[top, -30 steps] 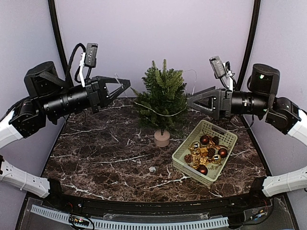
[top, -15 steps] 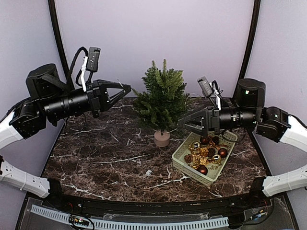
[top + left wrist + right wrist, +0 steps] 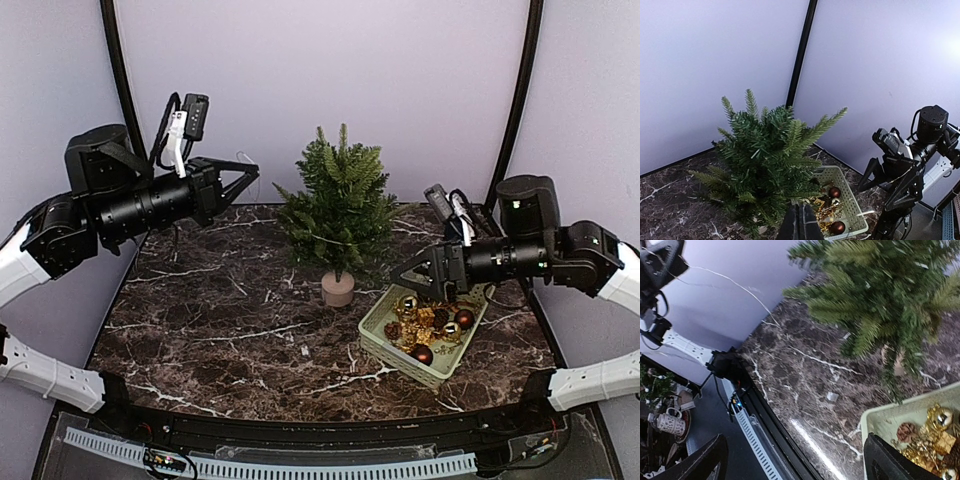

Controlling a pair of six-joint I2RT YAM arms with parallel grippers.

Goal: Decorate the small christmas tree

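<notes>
The small christmas tree (image 3: pixel 338 205) stands in a beige pot (image 3: pixel 338 290) at mid-table, also seen in the left wrist view (image 3: pixel 767 155) and the right wrist view (image 3: pixel 885 295). A thin white wire (image 3: pixel 745 292) runs from my left gripper to the tree and lies across its lower branches (image 3: pixel 325 238). My left gripper (image 3: pixel 252 175) hovers left of the tree at top height, shut (image 3: pixel 801 222) on that wire. My right gripper (image 3: pixel 408 278) is well above the basket's left part, open (image 3: pixel 797 465) with nothing between its fingers.
A pale green basket (image 3: pixel 379 340) right of the tree holds dark red balls (image 3: pixel 421 353), gold ornaments and a pine cone (image 3: pixel 906 431). A small white scrap (image 3: pixel 306 351) lies on the marble. Purple walls close the back and sides.
My right gripper opened wider and dropped from beside the tree toward the basket's left part. The left gripper drew back slightly to the left.
</notes>
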